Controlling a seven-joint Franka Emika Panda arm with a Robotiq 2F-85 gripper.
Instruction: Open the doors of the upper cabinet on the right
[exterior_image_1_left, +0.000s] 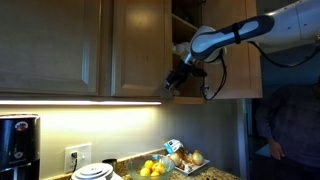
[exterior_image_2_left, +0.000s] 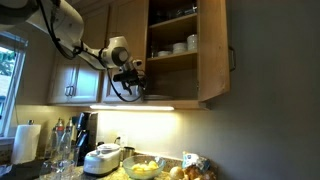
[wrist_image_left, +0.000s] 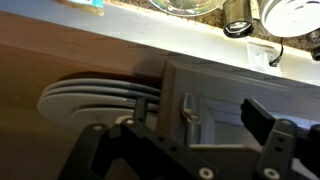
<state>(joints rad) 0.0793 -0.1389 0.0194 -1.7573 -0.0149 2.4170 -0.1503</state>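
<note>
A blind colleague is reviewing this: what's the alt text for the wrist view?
The gripper, fingers spread, sits close to a stack of white plates against brown cabinet wood. Along the top edge, a glass bowl and a white appliance show below.

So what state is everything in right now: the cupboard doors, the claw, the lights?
Right cabinet door: swung wide open.
Left cabinet door: shut or barely ajar, hard to tell.
Claw: open, at the left door's lower corner.
Under-cabinet light: on.
Neighbouring cabinet door: shut.
</note>
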